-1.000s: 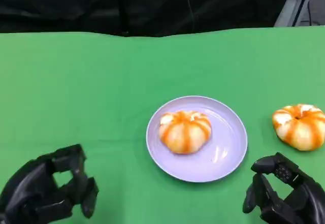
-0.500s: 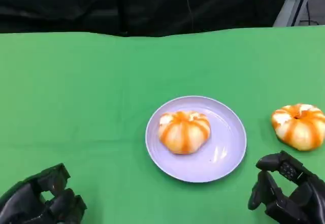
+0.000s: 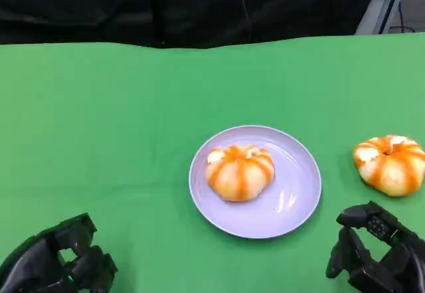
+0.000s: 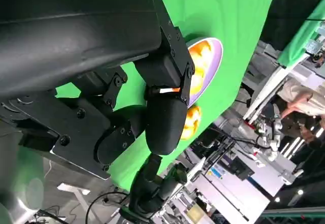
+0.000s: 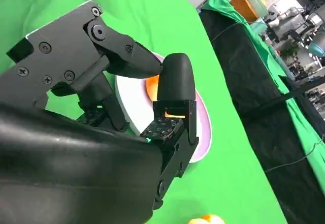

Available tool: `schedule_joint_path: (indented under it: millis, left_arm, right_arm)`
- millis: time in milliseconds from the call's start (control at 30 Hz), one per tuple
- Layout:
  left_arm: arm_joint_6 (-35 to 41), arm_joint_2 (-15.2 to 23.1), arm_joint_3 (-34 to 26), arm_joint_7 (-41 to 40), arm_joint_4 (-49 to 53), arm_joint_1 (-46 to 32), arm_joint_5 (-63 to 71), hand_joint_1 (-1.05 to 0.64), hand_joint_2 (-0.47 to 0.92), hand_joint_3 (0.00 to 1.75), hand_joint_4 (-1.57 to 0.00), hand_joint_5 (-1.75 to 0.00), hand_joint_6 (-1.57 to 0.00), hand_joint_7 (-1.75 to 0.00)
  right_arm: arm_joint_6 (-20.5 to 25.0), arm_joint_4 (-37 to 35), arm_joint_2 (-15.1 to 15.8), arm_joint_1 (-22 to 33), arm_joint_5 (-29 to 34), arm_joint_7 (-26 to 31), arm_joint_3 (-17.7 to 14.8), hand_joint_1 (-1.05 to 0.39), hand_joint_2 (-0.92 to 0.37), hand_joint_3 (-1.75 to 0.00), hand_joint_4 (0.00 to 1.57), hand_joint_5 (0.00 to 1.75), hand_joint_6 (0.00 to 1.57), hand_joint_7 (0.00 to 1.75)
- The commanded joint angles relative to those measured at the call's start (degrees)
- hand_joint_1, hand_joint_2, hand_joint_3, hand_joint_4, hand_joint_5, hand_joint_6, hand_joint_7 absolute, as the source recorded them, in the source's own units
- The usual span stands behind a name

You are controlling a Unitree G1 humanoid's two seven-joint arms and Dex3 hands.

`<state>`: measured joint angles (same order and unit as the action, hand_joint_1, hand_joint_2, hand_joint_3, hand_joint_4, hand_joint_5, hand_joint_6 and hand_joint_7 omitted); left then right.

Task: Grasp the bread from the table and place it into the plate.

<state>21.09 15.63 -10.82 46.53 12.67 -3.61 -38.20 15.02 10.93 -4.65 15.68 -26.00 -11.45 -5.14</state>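
Note:
An orange-striped bread [image 3: 240, 172] lies in the lilac plate [image 3: 299, 200] at the table's middle. A second bread [image 3: 390, 165] of the same kind sits on the green cloth to the plate's right. My left hand [image 3: 56, 266] hangs low at the near left, far from both, fingers closed and holding nothing. My right hand [image 3: 375, 256] is at the near right, just short of the second bread, fingers nearly closed and holding nothing. The left wrist view shows my left hand [image 4: 152, 107], the plate [image 4: 216, 56] and the second bread [image 4: 192, 122]. In the right wrist view my right hand [image 5: 137, 97] stands before the plate [image 5: 203, 127].
The green cloth [image 3: 99, 120] covers the whole table, with a black curtain [image 3: 199, 7] behind its far edge. A metal stand [image 3: 385, 0] rises at the back right. The left wrist view shows a person and lab equipment [image 4: 289, 112] beyond the table.
My left hand has drawn back toward the near edge and sits lower in the picture. My right hand has dropped slightly. Both breads and the plate stay where they were.

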Motion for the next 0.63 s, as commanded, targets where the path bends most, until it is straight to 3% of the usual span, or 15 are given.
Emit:
schedule_joint_path:
  millis: [33,633]
  left_arm:
    - [0.16,-0.05,-0.97,-0.82,-1.53,-0.72,0.48,-0.12,0.50,1.19,-0.93,-1.75,-0.95,-1.48]
    - [-0.78,-1.27,-1.35,-1.23,-3.42,-1.50,1.96,-0.11,0.47,1.23,-0.93,-1.75,-0.93,-1.50]
  right_arm:
    - [0.42,1.50,0.80,0.49,-0.49,-0.25,-0.27,-0.16,-0.52,-1.09,0.85,1.75,0.81,1.44]
    - [0.76,1.88,0.72,0.79,-0.69,-0.70,-0.84,-0.15,-0.54,-1.09,0.84,1.75,0.81,1.43]
